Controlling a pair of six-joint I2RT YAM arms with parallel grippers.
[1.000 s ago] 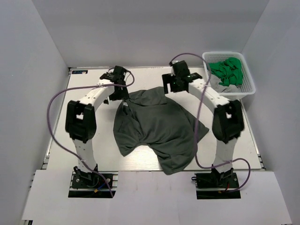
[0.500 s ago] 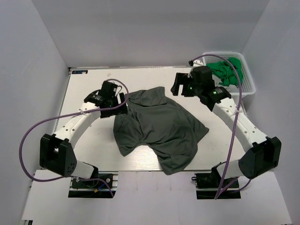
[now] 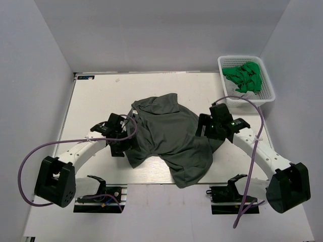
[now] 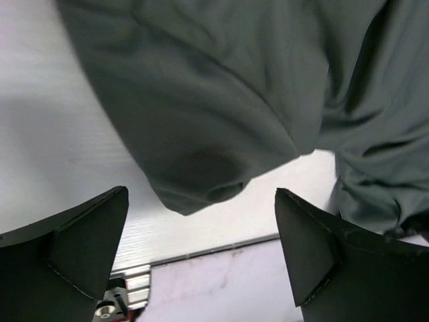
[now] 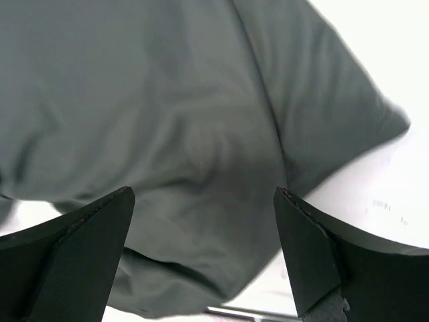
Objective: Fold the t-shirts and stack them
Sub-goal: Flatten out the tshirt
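Left wrist view: left gripper (image 4: 201, 194) spread wide, empty, over the rumpled lower left edge of the charcoal t-shirt (image 4: 221, 100). Likewise wide and empty, right gripper (image 5: 204, 191) above that shirt's right side. Crumpled, unfolded, lying on the table (image 3: 96, 96) between both low, outstretched arms. Beyond its far right corner, green t-shirts (image 3: 245, 75) heaped in a white basket (image 3: 270, 96).

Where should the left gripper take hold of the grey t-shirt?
Pinch the rounded corner of the grey t-shirt that juts out over the table, coming from the shirt's left side; the open left gripper frames it, and it lies free.
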